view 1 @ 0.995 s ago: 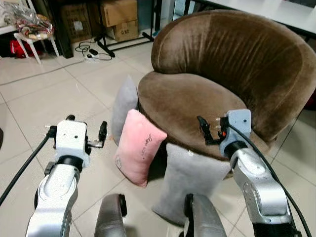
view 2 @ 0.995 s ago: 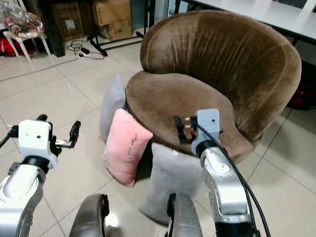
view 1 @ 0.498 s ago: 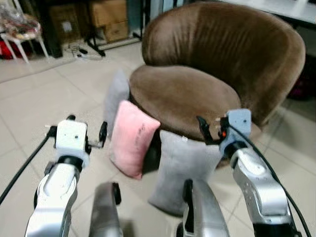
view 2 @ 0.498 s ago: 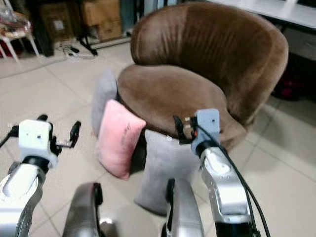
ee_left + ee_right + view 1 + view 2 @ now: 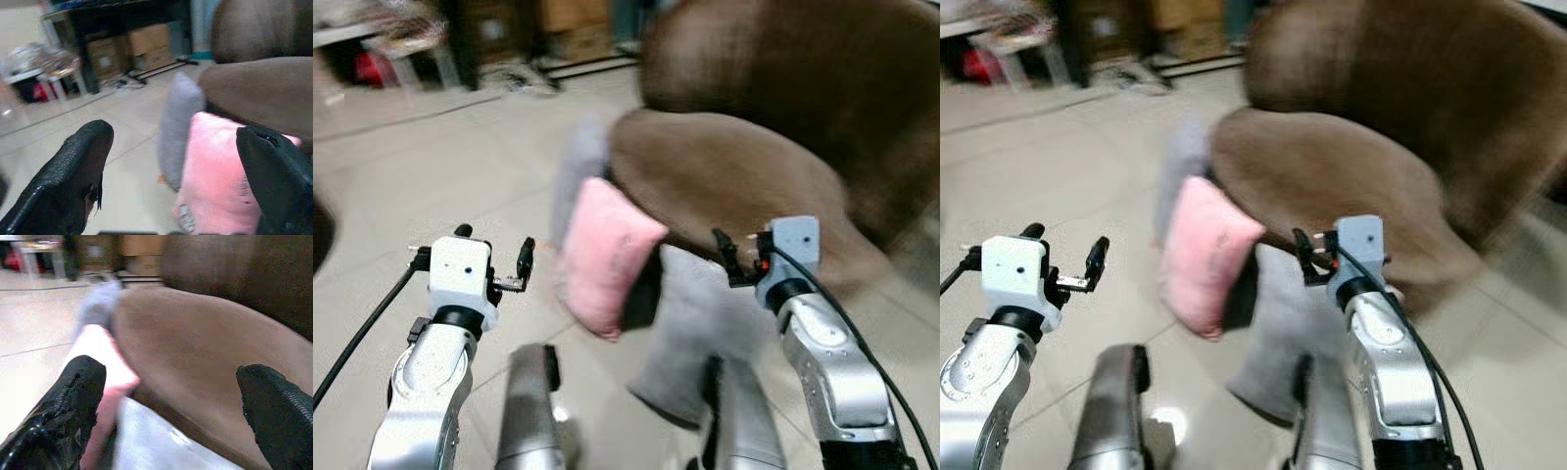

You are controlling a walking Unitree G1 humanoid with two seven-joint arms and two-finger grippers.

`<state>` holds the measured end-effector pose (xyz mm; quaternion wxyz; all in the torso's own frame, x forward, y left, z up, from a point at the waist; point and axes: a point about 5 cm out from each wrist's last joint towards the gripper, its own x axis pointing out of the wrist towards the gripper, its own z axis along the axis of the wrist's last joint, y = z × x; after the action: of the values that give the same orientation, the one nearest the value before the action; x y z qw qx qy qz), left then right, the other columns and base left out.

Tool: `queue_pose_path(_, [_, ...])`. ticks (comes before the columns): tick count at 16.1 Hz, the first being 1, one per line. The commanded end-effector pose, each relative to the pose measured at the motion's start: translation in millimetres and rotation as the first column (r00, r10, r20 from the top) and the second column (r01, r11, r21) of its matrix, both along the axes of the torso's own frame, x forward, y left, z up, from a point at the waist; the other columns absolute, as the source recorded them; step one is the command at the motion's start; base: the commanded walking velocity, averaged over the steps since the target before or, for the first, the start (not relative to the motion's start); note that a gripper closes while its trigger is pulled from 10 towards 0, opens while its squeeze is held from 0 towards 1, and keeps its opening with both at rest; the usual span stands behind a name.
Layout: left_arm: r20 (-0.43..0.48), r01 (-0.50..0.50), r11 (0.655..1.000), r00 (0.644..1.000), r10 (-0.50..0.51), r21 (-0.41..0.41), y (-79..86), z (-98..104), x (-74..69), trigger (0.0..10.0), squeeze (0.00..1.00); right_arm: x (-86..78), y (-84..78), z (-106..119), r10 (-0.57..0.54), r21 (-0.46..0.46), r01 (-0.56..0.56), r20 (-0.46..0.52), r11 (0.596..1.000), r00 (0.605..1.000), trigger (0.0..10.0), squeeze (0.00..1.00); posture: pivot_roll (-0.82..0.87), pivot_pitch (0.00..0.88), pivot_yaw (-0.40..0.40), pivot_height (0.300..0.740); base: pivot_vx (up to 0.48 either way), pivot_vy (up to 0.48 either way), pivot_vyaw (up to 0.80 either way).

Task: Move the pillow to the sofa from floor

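Head views, blurred. Brown sofa [image 5: 754, 186] ahead on tiled floor [image 5: 431, 176]. Pink pillow [image 5: 604, 257] on the floor, leaning against the sofa's front edge. One grey pillow [image 5: 690, 338] just beside it on its right, a second grey pillow [image 5: 576, 166] behind it against the sofa's side. Left gripper [image 5: 494, 259] raised over the floor left of the sofa, fingers spread, holding nothing. Right gripper [image 5: 736, 262] raised at the sofa's front edge; its fingers unclear here.

Left wrist view: fingers [image 5: 73, 171] wide apart; pink pillow and sofa seat between them, beyond the tips.

Right wrist view: fingers [image 5: 63, 406] wide apart, empty, sofa seat ahead, pink pillow below its edge.
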<state>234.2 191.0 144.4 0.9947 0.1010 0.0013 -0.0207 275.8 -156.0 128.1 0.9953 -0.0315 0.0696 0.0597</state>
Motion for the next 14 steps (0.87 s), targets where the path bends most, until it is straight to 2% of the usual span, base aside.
queue_pose_path(1, [0.016,-0.004,1.0,1.0,0.004,0.01,1.2,4,0.5,10.0,0.0,2.3,3.0,7,0.01,0.011,-0.01,0.032,1.0,0.999,10.0,0.0,0.01,0.0,-0.038,0.47,0.322,0.0,0.0])
queue_pose_path(4, [0.009,-0.011,1.0,1.0,0.011,0.018,1.9,3,0.7,10.0,0.0,4.4,-1.1,7,-0.011,0.038,0.01,0.029,0.999,1.0,10.0,0.0,0.01,0.0,-0.038,0.47,0.105,0.0,0.0])
queue_pose_path(6, [-0.01,0.013,0.999,1.0,-0.012,0.039,0.0,0,1.6,10.0,0.0,7.3,-8.6,1,0.009,-0.005,-0.009,-0.008,1.0,1.0,10.0,0.0,0.01,0.0,-0.038,0.47,0.0,0.0,0.0])
queue_pose_path(7, [-0.017,0.027,0.999,0.999,-0.027,0.043,-1.1,0,1.8,10.0,0.0,8.8,-12.9,-4,0.016,-0.045,-0.018,-0.038,0.999,0.999,10.0,0.46,0.01,0.0,-0.034,0.47,0.0,0.0,0.0])
queue_pose_path(8, [-0.027,0.048,0.998,0.999,-0.047,0.049,-2.3,-1,2.0,10.0,0.0,11.9,-18.6,-9,0.016,-0.079,-0.022,-0.075,0.997,0.997,10.0,1.0,0.01,0.0,-0.03,0.47,0.0,0.0,0.0])
queue_pose_path(10, [-0.046,0.096,0.994,0.995,-0.093,0.055,-5.3,-3,1.5,10.0,0.0,21.2,-28.5,-14,0.009,-0.137,-0.023,-0.1,0.99,0.995,10.0,1.0,0.01,0.0,-0.024,0.47,0.0,0.0,0.0])
queue_pose_path(12, [-0.064,0.173,0.984,0.983,-0.17,0.037,-9.6,-2,3.4,10.0,0.0,33.4,-31.6,-21,0.045,-0.185,-0.071,-0.144,0.98,0.989,10.0,1.0,0.02,0.0,-0.022,0.47,0.0,0.0,0.0])
queue_pose_path(14, [-0.079,0.278,0.96,0.958,-0.276,0.018,-13.7,4,9.8,10.0,0.0,48.9,-37.1,-40,0.069,-0.314,-0.143,-0.233,0.939,0.97,10.0,1.0,0.02,0.0,-0.012,0.47,0.0,0.0,0.0])
